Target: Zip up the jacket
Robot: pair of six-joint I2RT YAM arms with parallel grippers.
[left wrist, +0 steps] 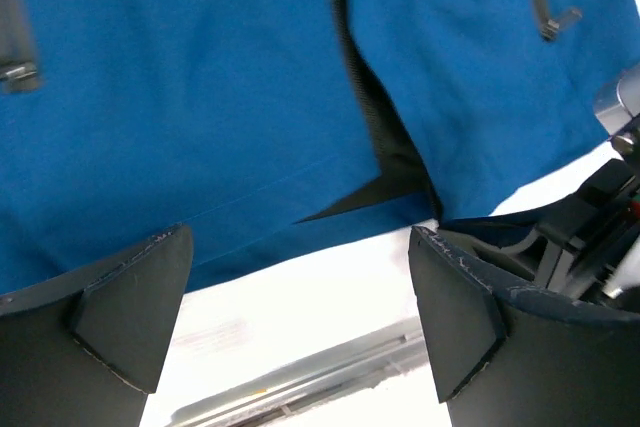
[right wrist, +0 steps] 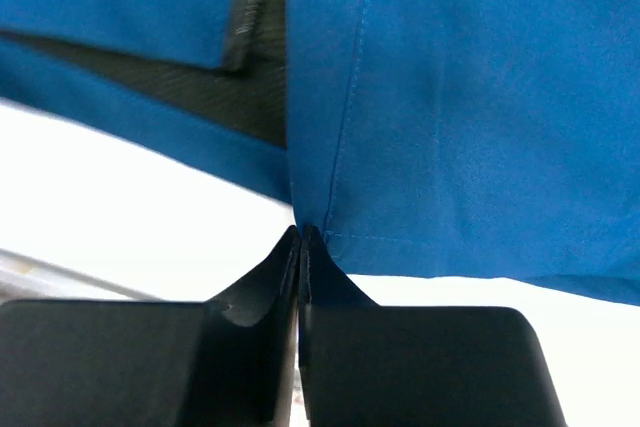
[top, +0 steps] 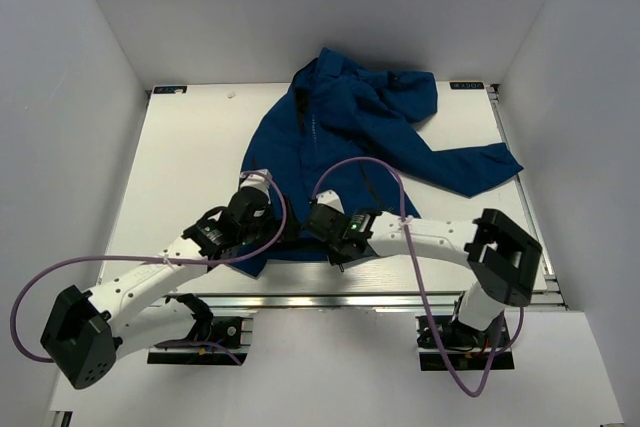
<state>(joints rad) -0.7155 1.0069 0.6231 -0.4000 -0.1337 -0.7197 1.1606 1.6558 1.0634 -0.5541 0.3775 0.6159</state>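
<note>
The royal-blue jacket [top: 340, 132] lies spread on the white table, collar at the far side and hem toward me. Its front is open at the bottom. In the left wrist view the dark zipper line [left wrist: 352, 77] parts and black lining [left wrist: 395, 162] shows. My left gripper [left wrist: 300, 257] is open and empty, hovering over the hem left of the opening; it also shows in the top view [top: 262, 230]. My right gripper [right wrist: 301, 234] is shut, its tips pinching the bottom hem corner of the jacket's [right wrist: 450, 117] front panel beside the zipper edge [right wrist: 252, 7]; it also shows in the top view [top: 320, 227].
The table's front metal rail [top: 330, 299] lies just in front of the hem. Purple cables [top: 385, 172] arc over the lower jacket. One sleeve [top: 470, 162] stretches toward the right edge. Pocket zippers [left wrist: 545, 12] sit on both panels. White walls enclose the table.
</note>
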